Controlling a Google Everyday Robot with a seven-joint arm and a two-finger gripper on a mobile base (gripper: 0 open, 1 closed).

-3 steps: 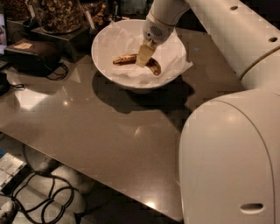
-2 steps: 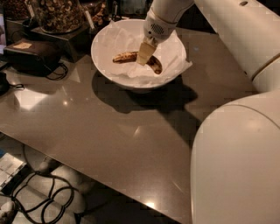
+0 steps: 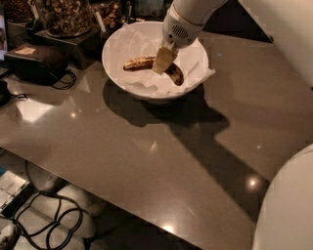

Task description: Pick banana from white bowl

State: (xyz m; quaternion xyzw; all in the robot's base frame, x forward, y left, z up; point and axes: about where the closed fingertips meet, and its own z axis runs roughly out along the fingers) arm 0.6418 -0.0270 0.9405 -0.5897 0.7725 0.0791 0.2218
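Note:
The banana (image 3: 138, 62), small, curved and brown-black with yellow patches, is in the white bowl (image 3: 116, 45), which is lined with crumpled white paper and stands at the back of the grey table. My gripper (image 3: 164, 60) reaches down into the bowl from the upper right. Its tan tip is at the banana's middle and hides that part. The banana's two ends show on either side of it. The banana is held just above the paper.
A glass jar of nuts (image 3: 63, 14) stands behind the bowl to the left. A black box with a coiled cable (image 3: 36, 61) sits at the far left. Cables (image 3: 54, 215) lie on the floor below the table's front edge. My white body (image 3: 288, 205) fills the lower right corner.
The gripper has stayed at the banana's middle in the bowl. My white body has shifted right and down, out of much of the view. The banana has been lifted slightly.

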